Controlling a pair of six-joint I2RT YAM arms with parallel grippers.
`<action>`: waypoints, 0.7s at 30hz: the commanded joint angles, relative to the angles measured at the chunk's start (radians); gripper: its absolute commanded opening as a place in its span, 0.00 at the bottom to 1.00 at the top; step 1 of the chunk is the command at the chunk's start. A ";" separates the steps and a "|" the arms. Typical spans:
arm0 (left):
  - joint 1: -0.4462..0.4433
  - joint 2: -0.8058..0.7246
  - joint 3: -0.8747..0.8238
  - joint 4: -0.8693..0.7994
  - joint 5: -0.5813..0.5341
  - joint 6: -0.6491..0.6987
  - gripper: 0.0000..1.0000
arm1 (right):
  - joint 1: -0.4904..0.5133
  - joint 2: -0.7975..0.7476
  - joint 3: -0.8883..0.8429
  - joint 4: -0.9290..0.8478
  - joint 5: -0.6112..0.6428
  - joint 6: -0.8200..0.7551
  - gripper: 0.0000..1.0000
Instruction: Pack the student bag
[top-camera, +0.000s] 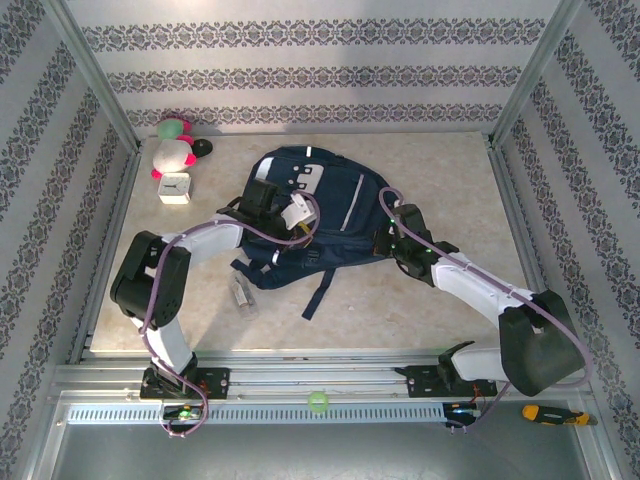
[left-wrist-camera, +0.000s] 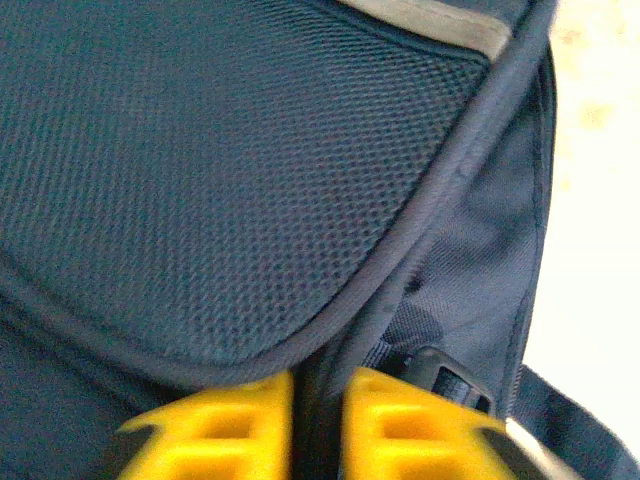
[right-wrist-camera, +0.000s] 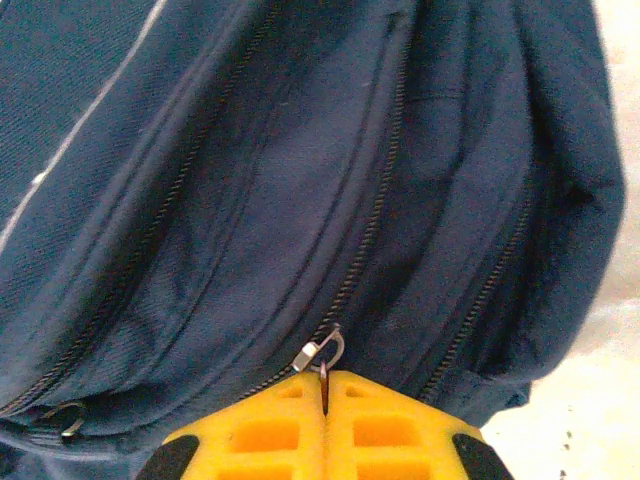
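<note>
I had the beige table (top-camera: 400, 310) under my eye. The student bag (top-camera: 340, 215) sprawled across its middle, with a pink-and-white plush toy (top-camera: 172, 150) in the far left corner. A small white clock (top-camera: 175, 188) sat just nearer, and a clear bottle (top-camera: 241, 293) lay off the bag's near-left edge.

Top view: bright, even overhead light, soft shadows. Left wrist view is blurred, the table (left-wrist-camera: 600, 200) washed out at right. Right wrist view is sharper.

Zip pull (right-wrist-camera: 322, 352) tab hidden btwn right jaws, student bag (right-wrist-camera: 300, 200) cropped.
</note>
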 joint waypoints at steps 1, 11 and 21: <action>0.036 -0.088 -0.029 0.030 -0.027 -0.217 0.45 | 0.003 0.004 -0.022 0.010 -0.101 -0.064 0.00; 0.093 -0.188 -0.003 -0.291 -0.563 -0.881 0.62 | 0.046 0.023 -0.063 0.014 -0.124 -0.060 0.00; 0.126 -0.066 -0.052 -0.211 -0.545 -1.083 0.62 | 0.100 0.032 -0.077 0.036 -0.121 -0.044 0.00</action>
